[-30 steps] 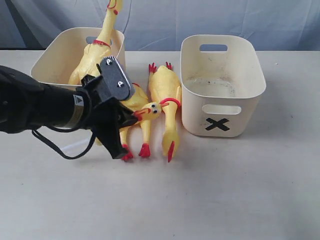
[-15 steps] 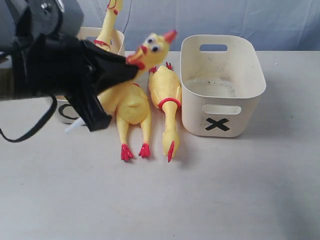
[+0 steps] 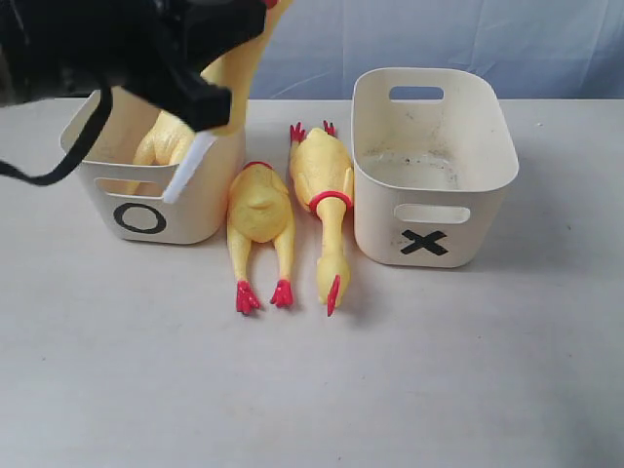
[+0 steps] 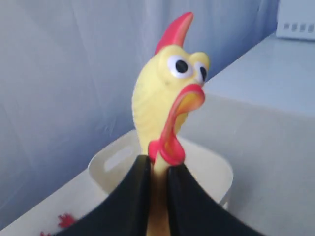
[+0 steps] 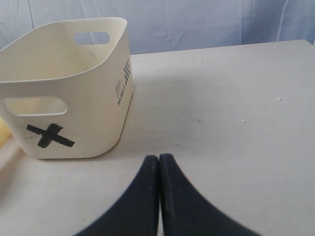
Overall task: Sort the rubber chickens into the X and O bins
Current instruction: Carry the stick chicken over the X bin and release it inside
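My left gripper [image 4: 158,164] is shut on the neck of a rubber chicken [image 4: 167,93], just below its red wattle. In the exterior view that gripper [image 3: 244,19] is high above the O bin [image 3: 175,210]. A chicken's body [image 3: 259,207] lies on the table beside the bin, red feet toward the front. Another chicken [image 3: 161,141] lies inside the O bin. One more chicken [image 3: 322,180] lies on the table between the bins, beak toward the front. The X bin [image 3: 468,224] stands at the right with nothing in it. My right gripper [image 5: 159,157] is shut on nothing, near the X bin [image 5: 74,108].
A black cable [image 3: 58,166] loops from the left arm over the O bin's left rim. Behind the held chicken's head a cream bin [image 4: 113,162] with a slot handle shows, its mark out of sight. The pale tabletop [image 3: 390,390] stretches in front of the bins.
My left gripper has risen and gone back-left with the chicken's head in it, carrying the neck upward. The O bin's front, covered before, now shows. The other chickens have not moved.
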You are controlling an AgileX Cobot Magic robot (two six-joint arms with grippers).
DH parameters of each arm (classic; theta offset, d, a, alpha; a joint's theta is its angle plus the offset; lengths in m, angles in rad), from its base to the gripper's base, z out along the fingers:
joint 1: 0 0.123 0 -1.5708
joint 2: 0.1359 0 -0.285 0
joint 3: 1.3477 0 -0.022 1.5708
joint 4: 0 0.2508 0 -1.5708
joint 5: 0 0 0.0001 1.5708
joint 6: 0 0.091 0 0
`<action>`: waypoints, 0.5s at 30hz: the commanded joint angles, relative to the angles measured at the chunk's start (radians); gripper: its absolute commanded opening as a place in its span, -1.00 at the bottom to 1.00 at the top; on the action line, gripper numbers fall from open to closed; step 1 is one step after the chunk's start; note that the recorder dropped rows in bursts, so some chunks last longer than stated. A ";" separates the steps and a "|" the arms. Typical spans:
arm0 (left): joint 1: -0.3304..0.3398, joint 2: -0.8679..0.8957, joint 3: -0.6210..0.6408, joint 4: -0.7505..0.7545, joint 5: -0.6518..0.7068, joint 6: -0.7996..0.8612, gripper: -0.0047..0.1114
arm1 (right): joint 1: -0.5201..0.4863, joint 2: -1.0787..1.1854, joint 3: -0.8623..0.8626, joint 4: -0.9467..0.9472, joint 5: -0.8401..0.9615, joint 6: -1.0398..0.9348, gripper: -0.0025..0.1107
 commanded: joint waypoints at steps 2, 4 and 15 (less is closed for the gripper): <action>-0.007 0.132 -0.058 -0.623 -0.230 0.410 -0.92 | 0.003 -0.003 0.002 -0.001 -0.010 0.000 -0.96; -0.007 0.199 -0.068 -0.801 -0.351 0.522 -0.92 | 0.003 -0.003 0.002 -0.001 -0.010 0.000 -0.96; -0.007 0.555 -0.212 -1.018 -0.518 0.507 -0.92 | 0.003 -0.003 0.002 -0.001 -0.010 0.000 -0.96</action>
